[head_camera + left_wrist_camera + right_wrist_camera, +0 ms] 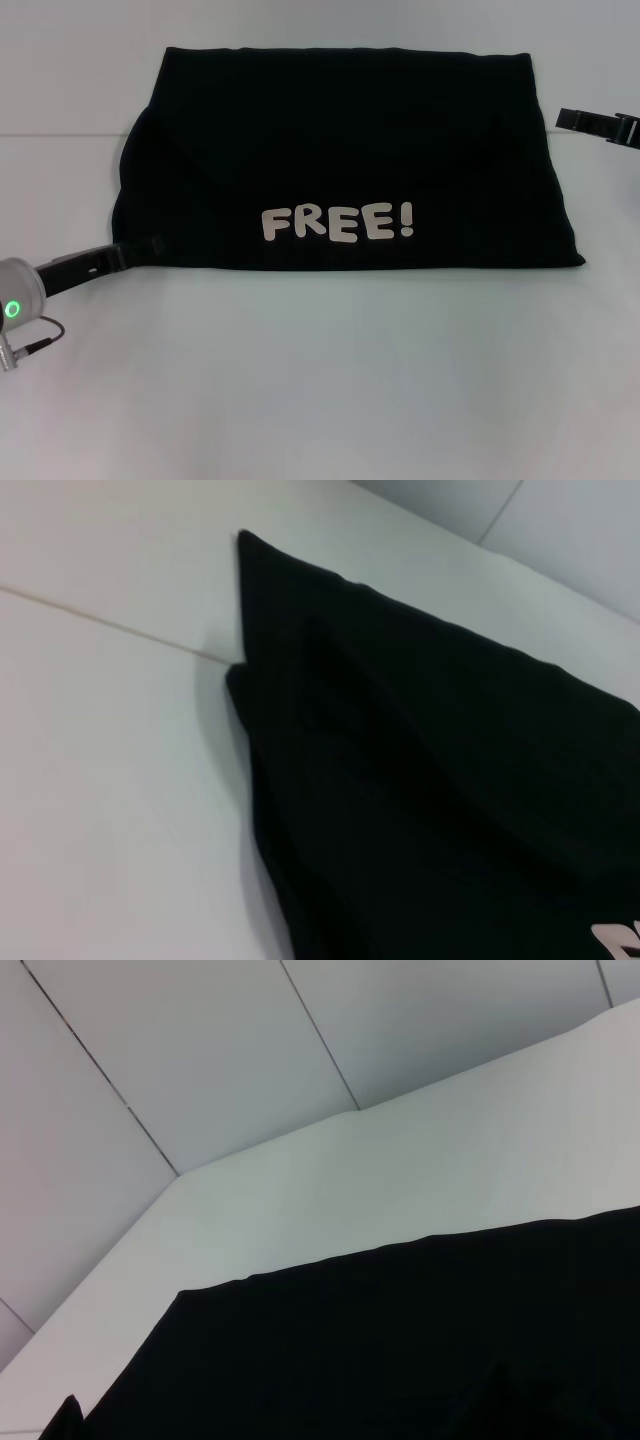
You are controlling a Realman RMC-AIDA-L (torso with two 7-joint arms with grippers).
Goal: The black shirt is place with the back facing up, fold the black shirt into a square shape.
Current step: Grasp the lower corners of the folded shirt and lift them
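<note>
— Position of the black shirt (350, 150) relative to the left gripper (140, 247)?

— Right at the tip: touching the near-left corner of the cloth, or just at its hem. Everything else of the fabric ahead of that tip and off toward the other arm, flat on the white table (320, 380), already folded to a wide rectangle with the "FREE!" print (337, 222) facing up.

— Open or closed there?

— Cannot tell; dark tip against dark cloth.

— And the right gripper (575, 120)?

— Beside the far-right part of the shirt, clear of the edge, no contact. Open or closed: open.

— Long axis?

— Straight across, from one gripper toward the other. Wider than deep, so not yet a square.

— Consequence for the next fold?

— Probably a fold across that long axis: one short end carried over toward the opposite gripper. Left clearly nearer, already on a corner; right needing an approach inward to the edge first.
</note>
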